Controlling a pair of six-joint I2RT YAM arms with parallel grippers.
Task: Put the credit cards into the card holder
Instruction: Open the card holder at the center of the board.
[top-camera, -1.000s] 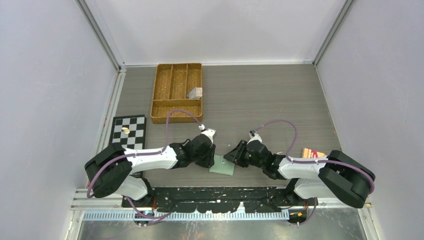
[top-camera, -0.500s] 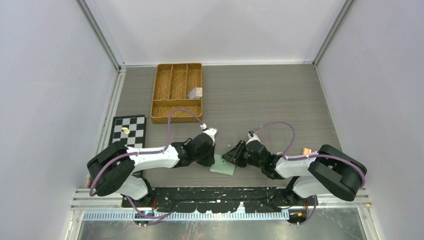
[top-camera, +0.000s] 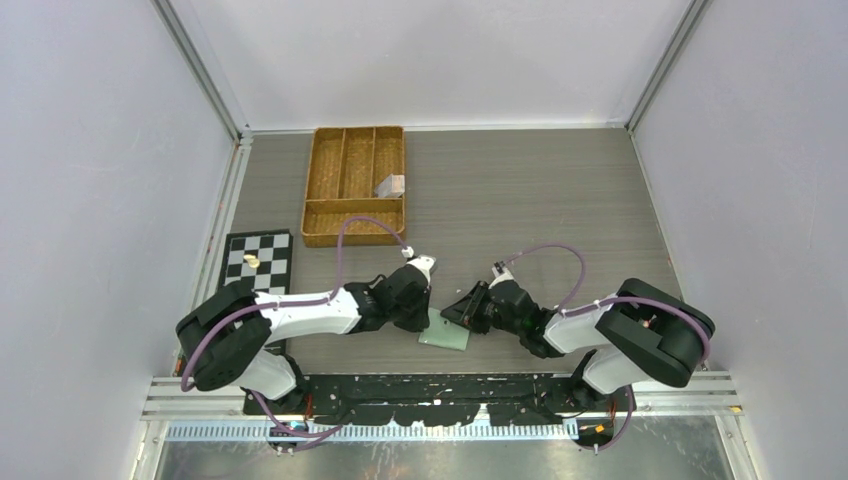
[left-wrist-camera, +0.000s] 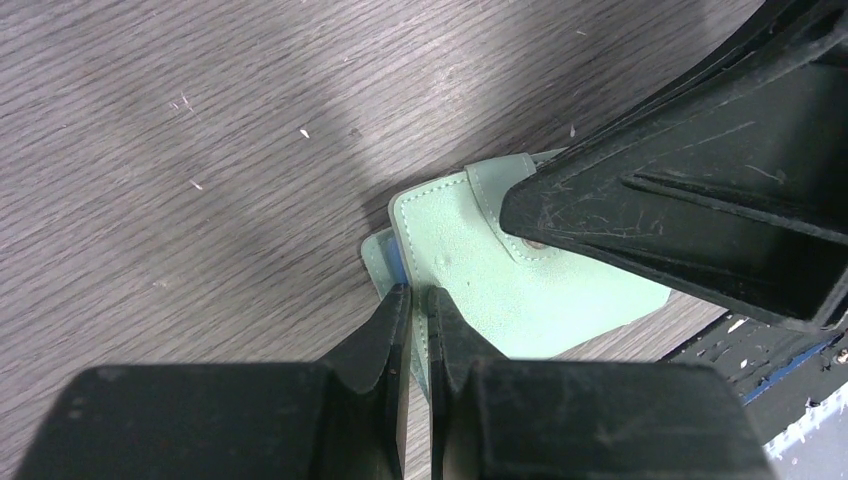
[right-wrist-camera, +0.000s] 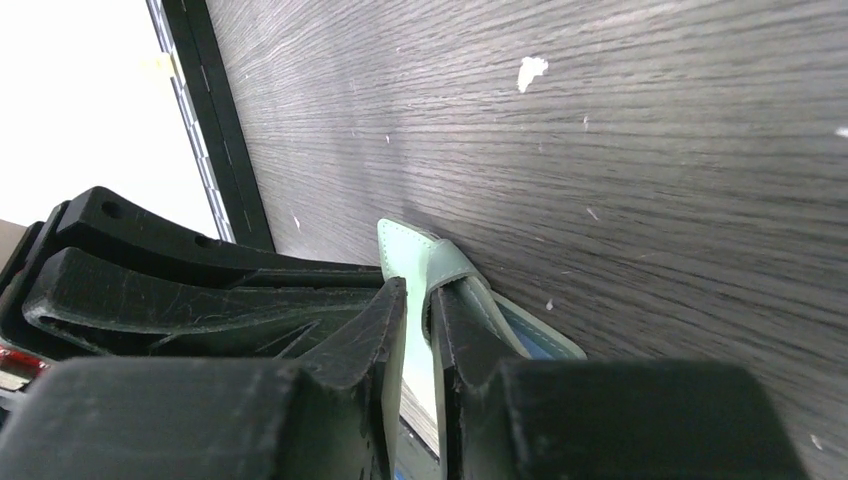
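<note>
- The card holder (top-camera: 445, 334) looks light, soft and bendy, so pinch a thin edge or the tab.
- It is small and pale green, with stitched edges.
- It lies at the near edge of the tabletop (top-camera: 540, 200).
- The left tool (left-wrist-camera: 418, 300) is nearly shut, pinching its edge.
- The right tool (right-wrist-camera: 417, 305) is squeezed on its tab.

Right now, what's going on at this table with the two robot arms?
Both arms are working on the small sage-green folding wallet, which lies near the front edge of the grey wood-grain table. The left gripper pinches the edge of the wallet's top flap at one corner. The right gripper is closed around the snap tab. The wallet is only slightly parted, and a blue sliver, likely a card, shows between its layers.
</note>
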